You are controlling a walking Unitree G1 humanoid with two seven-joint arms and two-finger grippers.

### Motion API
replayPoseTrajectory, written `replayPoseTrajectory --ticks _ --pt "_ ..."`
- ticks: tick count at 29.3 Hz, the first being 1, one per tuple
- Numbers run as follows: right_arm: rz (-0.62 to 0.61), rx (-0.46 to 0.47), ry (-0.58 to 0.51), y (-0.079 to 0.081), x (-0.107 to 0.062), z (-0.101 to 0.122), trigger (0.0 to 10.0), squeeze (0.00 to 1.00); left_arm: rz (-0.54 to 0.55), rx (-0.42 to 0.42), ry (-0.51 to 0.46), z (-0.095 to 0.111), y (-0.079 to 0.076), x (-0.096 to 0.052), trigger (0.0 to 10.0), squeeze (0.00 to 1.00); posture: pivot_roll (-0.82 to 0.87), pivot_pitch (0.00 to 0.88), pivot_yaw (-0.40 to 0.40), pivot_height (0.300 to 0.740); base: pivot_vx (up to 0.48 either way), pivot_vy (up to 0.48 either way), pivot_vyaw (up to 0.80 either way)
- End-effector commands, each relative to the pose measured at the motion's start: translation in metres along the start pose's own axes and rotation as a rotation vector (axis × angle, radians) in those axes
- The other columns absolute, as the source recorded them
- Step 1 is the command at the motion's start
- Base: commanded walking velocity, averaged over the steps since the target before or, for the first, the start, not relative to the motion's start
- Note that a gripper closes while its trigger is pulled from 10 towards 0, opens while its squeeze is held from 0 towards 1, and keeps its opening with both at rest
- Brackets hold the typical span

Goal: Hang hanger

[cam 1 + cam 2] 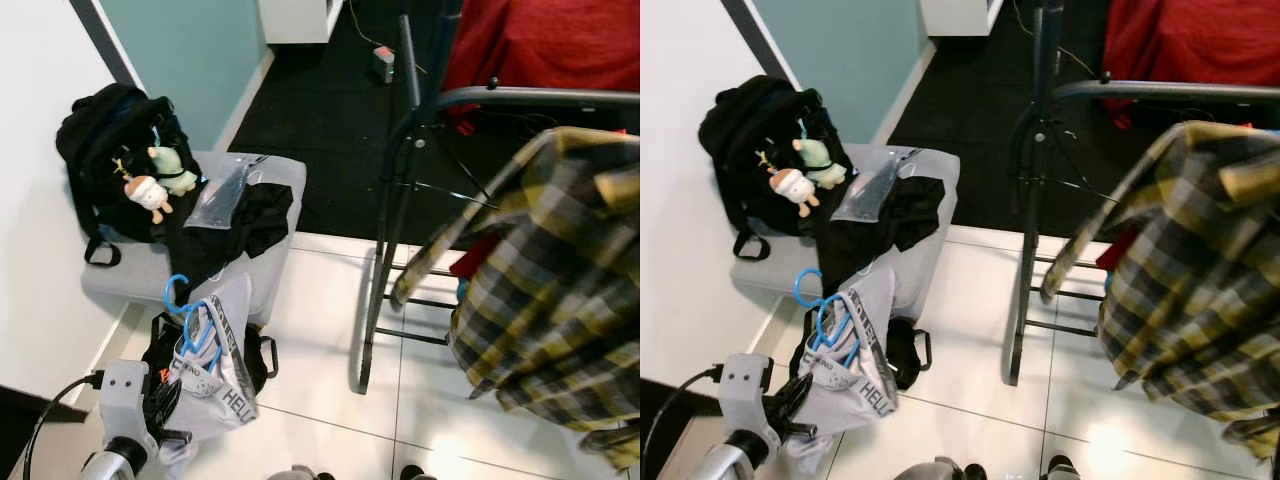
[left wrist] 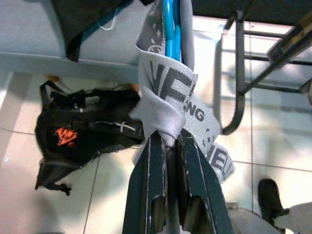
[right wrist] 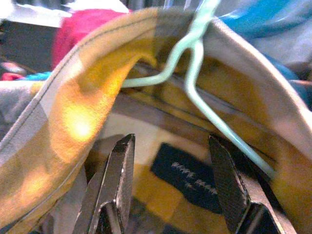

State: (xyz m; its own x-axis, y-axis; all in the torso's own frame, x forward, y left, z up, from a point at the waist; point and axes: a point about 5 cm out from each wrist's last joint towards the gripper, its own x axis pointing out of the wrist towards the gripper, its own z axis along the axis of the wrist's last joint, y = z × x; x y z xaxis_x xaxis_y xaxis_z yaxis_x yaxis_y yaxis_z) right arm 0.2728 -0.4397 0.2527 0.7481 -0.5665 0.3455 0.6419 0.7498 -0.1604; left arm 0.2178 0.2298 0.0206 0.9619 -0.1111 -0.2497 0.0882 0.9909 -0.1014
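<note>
From the head views, the left gripper [image 1: 165,425] held up a blue hanger [image 1: 190,325] with a grey cloth [image 1: 225,365], low beside the black rack [image 1: 385,230].

At the left wrist, its jaws were clamped on the cloth and hanger.

At the right wrist, the right gripper [image 3: 170,180] had its jaws apart by a mint hanger [image 3: 195,68] inside the plaid shirt [image 1: 550,290].

I think the carrying step was on; next, lift the blue hook to the rack's bar.

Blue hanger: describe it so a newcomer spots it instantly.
Find the grey bench by the white wall. In front of it the left gripper holds a grey lettered garment. The blue hanger pokes out of its top, the only bright blue plastic hook there.
</note>
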Motion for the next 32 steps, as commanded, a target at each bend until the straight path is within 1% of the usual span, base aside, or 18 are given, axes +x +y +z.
replayPoseTrajectory --ticks 1,3,4,6,8,14,15,16,17,20,22,23,25,28,29,30,31,32 --pt "-0.069 0.014 -0.047 -0.014 -0.001 0.006 10.0 0.00 0.014 -0.004 0.034 -0.011 0.001 -0.006 10.0 0.00 0.05 0.233 0.118 0.740 0.000 0.000 0.00" --pt "-0.139 -0.014 -0.042 -0.036 -0.010 0.001 10.0 0.00 0.004 -0.006 0.034 -0.011 -0.002 -0.003 10.0 0.00 0.04 0.225 0.121 0.740 0.000 0.000 0.00" --pt "-0.139 -0.014 -0.042 -0.036 -0.010 0.001 10.0 0.00 0.004 -0.006 0.034 -0.011 -0.002 -0.003 10.0 0.00 0.04 0.225 0.121 0.740 0.000 0.000 0.00" --pt "-0.192 -0.054 -0.029 -0.056 -0.018 -0.004 10.0 0.00 -0.004 -0.007 0.034 -0.011 -0.005 0.000 10.0 0.00 0.02 0.221 0.119 0.740 0.000 0.000 0.00" --pt "-0.209 -0.063 -0.020 -0.064 -0.022 -0.006 10.0 0.00 -0.007 -0.006 0.033 -0.011 -0.006 0.001 10.0 0.00 0.02 0.221 0.119 0.740 0.000 0.000 0.00" --pt "-0.155 -0.043 -0.020 -0.059 -0.024 -0.009 10.0 0.00 -0.011 -0.006 0.031 -0.010 -0.008 0.004 10.0 0.00 0.01 0.214 0.118 0.740 0.000 0.000 0.00" --pt "-0.076 0.006 -0.026 -0.045 -0.023 -0.011 10.0 0.00 -0.011 -0.006 0.028 -0.009 -0.009 0.005 10.0 0.00 0.01 0.205 0.115 0.740 0.000 0.000 0.00" --pt "0.051 0.053 -0.014 -0.018 -0.023 -0.017 10.0 0.00 -0.002 -0.016 0.020 -0.009 -0.009 0.007 10.0 0.00 0.01 0.200 0.113 0.740 0.000 0.000 0.00" --pt "0.051 0.053 -0.014 -0.018 -0.023 -0.017 10.0 0.00 -0.002 -0.016 0.020 -0.009 -0.009 0.007 10.0 0.00 0.01 0.200 0.113 0.740 0.000 0.000 0.00" --pt "0.292 0.167 0.060 0.049 -0.036 -0.038 10.0 0.00 0.022 -0.032 -0.016 0.001 -0.004 0.013 10.0 0.00 0.00 0.186 0.104 0.740 0.000 0.000 0.00" --pt "0.292 0.167 0.060 0.049 -0.036 -0.038 10.0 0.00 0.022 -0.032 -0.016 0.001 -0.004 0.013 10.0 0.00 0.00 0.186 0.104 0.740 0.000 0.000 0.00" --pt "0.331 0.186 0.093 0.066 -0.041 -0.045 10.0 0.00 0.025 -0.032 -0.030 0.006 -0.002 0.016 10.0 0.00 0.00 0.178 0.099 0.740 0.000 0.000 -0.56" --pt "0.331 0.186 0.093 0.066 -0.041 -0.045 10.0 0.00 0.025 -0.032 -0.030 0.006 -0.002 0.016 10.0 0.00 0.00 0.178 0.099 0.740 0.000 0.000 -0.56" --pt "0.406 0.221 0.159 0.096 -0.055 -0.060 10.0 0.00 0.010 -0.026 -0.061 0.018 0.001 0.023 10.0 0.00 0.00 0.169 0.092 0.740 0.000 0.000 -0.74" --pt "0.406 0.221 0.159 0.096 -0.055 -0.060 10.0 0.00 0.010 -0.026 -0.061 0.018 0.001 0.023 10.0 0.00 0.00 0.169 0.092 0.740 0.000 0.000 -0.74" --pt "0.443 0.253 0.193 0.114 -0.063 -0.066 10.0 0.00 -0.012 -0.022 -0.090 0.030 0.003 0.028 10.0 0.00 -0.01 0.161 0.086 0.740 0.000 0.000 -0.76" --pt "0.443 0.253 0.193 0.114 -0.063 -0.066 10.0 0.00 -0.012 -0.022 -0.090 0.030 0.003 0.028 10.0 0.00 -0.01 0.161 0.086 0.740 0.000 0.000 -0.76" --pt "0.478 0.273 0.214 0.128 -0.069 -0.069 10.0 0.00 -0.043 -0.029 -0.129 0.043 0.004 0.033 10.0 0.00 -0.01 0.161 0.086 0.740 0.000 0.000 -0.76"
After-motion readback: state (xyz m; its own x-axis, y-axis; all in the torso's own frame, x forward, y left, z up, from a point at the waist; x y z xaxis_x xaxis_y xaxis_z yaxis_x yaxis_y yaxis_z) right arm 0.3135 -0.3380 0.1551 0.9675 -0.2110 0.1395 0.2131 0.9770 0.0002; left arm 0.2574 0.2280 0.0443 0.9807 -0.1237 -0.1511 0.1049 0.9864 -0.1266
